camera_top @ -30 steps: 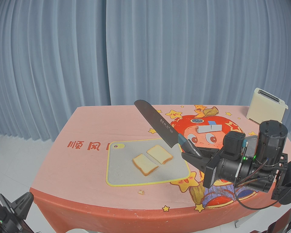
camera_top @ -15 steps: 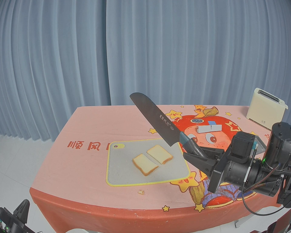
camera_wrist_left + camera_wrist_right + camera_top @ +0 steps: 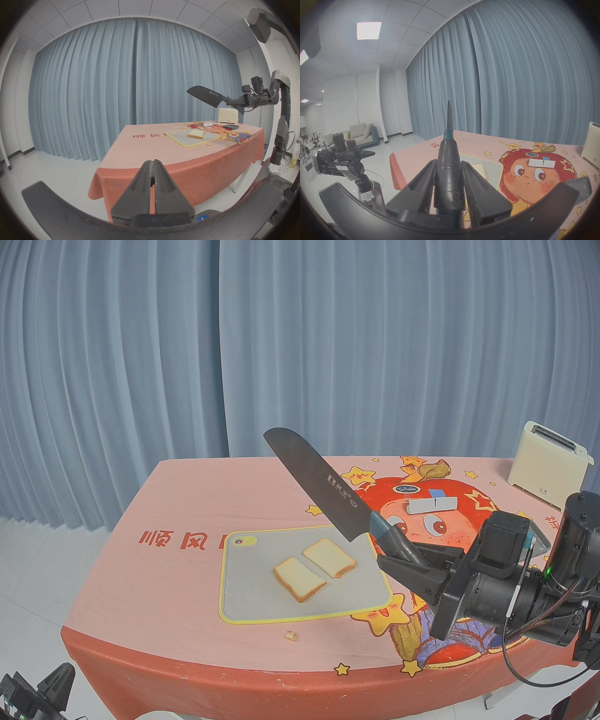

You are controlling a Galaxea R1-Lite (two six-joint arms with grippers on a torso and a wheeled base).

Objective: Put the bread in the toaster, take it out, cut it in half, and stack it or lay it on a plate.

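- Blue-grey curtain (image 3: 187, 365) closed off the far side; the pink-clothed table (image 3: 181, 502) stood just in front of its folds.
- The right gripper (image 3: 400, 555) hung over the right part of the table, fingers clamped on the dark handle of the knife (image 3: 319, 480).
- The blade slanted up and away toward the left. In the head view its heel overlapped the board's far right corner. The left wrist view showed the whole knife high above the cloth, with clear air beneath it.
- The cutting board (image 3: 250, 590), grey with a yellow rim, lay flat at table centre, with a strip of bare cloth between its near rim and the table's front edge.
- The bread lay on the board as two halves (image 3: 299, 578) (image 3: 329, 557), side by side with a narrow gap, neither touching the rim. Bare board was open to their left and near sides.
- A crumb (image 3: 290, 635) lay on the cloth just off the board's near rim.
- Small pale blocks (image 3: 432, 505) sat on the printed face, between board and toaster.
- The toaster (image 3: 549, 459) stood upright near the far right edge, well apart from the board.
- The left gripper (image 3: 152, 164) sat low off the table's near left corner, fingers pressed together on nothing, with open floor (image 3: 62, 175) between it and the cloth.
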